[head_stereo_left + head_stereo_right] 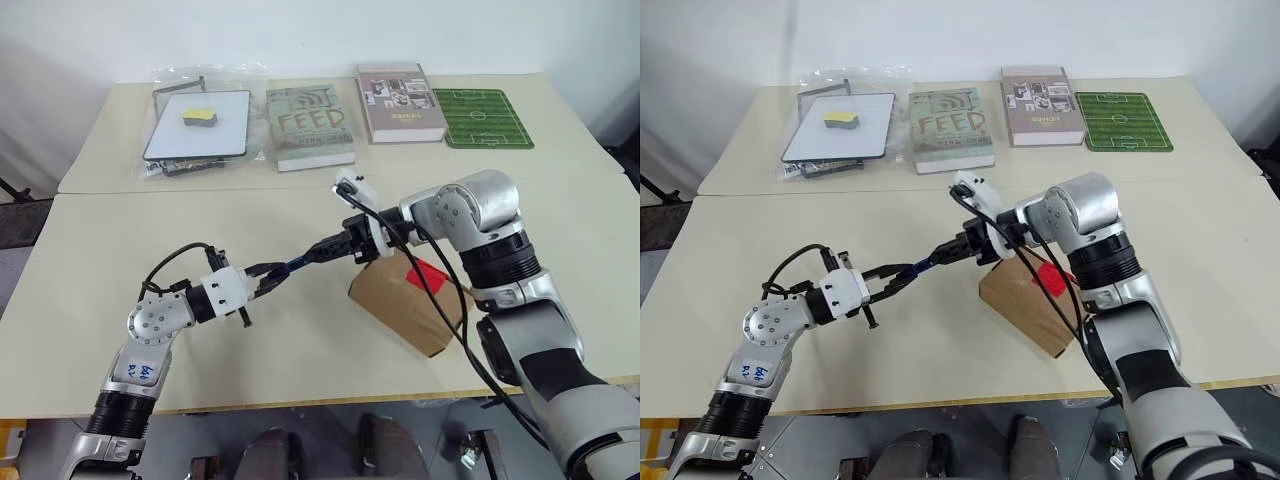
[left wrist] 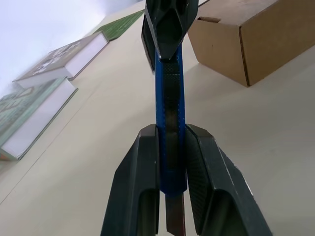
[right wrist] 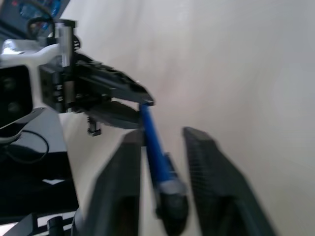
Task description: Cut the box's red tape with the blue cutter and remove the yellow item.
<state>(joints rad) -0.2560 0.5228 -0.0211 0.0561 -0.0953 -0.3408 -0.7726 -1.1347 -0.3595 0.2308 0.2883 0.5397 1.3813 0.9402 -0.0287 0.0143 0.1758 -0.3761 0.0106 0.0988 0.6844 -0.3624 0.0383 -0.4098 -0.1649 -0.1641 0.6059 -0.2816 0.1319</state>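
Two cream tables (image 1: 120, 260) pushed together under a white wall; books, a whiteboard and a green pitch mat lie along the far edge at 12 o'clock. Cutter (image 1: 297, 262) is off the table, bridging both arms, its long axis running from about 8 o'clock to 2 o'clock in the head view. Left tool (image 1: 268, 272) is clamped on the near end, pads flat on both sides of the blue shaft. Right tool (image 1: 340, 245) meets the far end; left wrist view shows its fingers pinched on the shaft, while in its own wrist view a gap shows beside the shaft, so the grip looks just closing, not firm. Likely a handover from left to right. Box (image 1: 405, 300) sits on the table just beyond the right tool, at 4 o'clock from it, tilted on the table, plain brown card. Red tape (image 1: 428, 272) is a small patch on its top edge, next to the right forearm. Right arm is much the nearer. Yellow item lies on the whiteboard.
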